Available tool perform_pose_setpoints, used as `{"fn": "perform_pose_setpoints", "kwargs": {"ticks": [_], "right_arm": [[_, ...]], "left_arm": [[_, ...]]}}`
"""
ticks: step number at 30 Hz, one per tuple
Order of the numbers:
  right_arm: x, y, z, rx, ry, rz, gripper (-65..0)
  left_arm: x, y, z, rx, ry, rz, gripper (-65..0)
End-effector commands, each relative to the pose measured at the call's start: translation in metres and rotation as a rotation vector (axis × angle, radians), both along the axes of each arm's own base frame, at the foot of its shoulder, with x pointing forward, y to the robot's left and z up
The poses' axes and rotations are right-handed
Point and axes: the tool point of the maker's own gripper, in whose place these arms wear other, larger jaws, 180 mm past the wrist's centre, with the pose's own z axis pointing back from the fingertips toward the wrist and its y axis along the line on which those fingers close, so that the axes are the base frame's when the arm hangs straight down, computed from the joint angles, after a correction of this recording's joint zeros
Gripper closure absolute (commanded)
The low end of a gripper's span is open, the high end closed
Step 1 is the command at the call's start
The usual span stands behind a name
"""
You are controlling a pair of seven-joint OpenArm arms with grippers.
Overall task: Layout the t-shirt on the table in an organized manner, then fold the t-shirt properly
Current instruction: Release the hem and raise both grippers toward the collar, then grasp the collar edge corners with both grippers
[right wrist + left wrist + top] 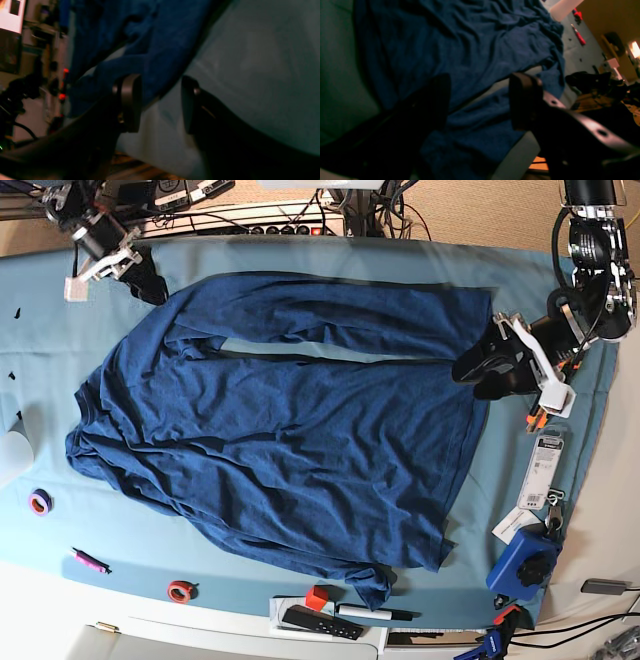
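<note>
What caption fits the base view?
Navy t-shirt spread flat on the teal table, both end effectors at its far corners.

Your left gripper (480, 100) hangs well above the table with its jaws spread apart; your right gripper (160, 103) sits likewise parted, angled downward.

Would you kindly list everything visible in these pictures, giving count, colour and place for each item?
Dark navy long-sleeved knit t-shirt: one, navy, spread across the table's middle.
Table draped in light teal cloth: one, teal, under everything.
Purple tape ring: one, purple, base view's left edge.
Red tape ring: one, red, near edge.
Pink marker pen: one, pink, near-left.
Small red cube: one, red, near edge.
Black remote-like bar: one, black, beside the cube.
Blue clamp device: one, blue, near-right corner.
Left end effector: open, over the shirt.
Right end effector: open, at a sleeve's edge.
</note>
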Motion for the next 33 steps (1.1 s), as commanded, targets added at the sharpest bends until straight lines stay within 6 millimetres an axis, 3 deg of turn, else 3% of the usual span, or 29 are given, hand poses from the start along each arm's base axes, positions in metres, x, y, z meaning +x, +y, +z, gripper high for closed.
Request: {"fn": "perform_pose_setpoints", "kwargs": {"ticks": [1, 9, 15, 19, 27, 33], "right_arm": [[-0.003, 0.008, 0.001, 0.038, -0.001, -0.006, -25.8], [-0.012, 0.039, -0.01, 0.149, 0.001, -0.063, -25.8], [-0.013, 0.046, -0.004, 0.164, -0.014, -0.065, -25.8], [-0.018, 0.043, 0.019, 0.105, -0.063, -0.086, -25.8], [-0.031, 0.041, 0.091, -0.108, -0.184, -0.085, -25.8], [-0.034, 0.003, 0.07, -0.197, -0.031, -0.278, -25.8]], "left_arm": [[0.004, 0.0, 0.015, -0.017, -0.05, -0.006, -35.4], [-0.003, -0.005, 0.015, -0.038, -0.016, -0.045, -35.4], [-0.005, -0.006, 0.015, -0.049, -0.008, -0.053, -35.4], [-0.009, -0.006, 0.012, -0.046, 0.005, -0.054, -35.4], [-0.011, -0.007, 0.01, -0.05, 0.013, -0.054, -35.4], [-0.012, -0.007, 0.009, -0.049, 0.018, -0.056, -35.4]]}}
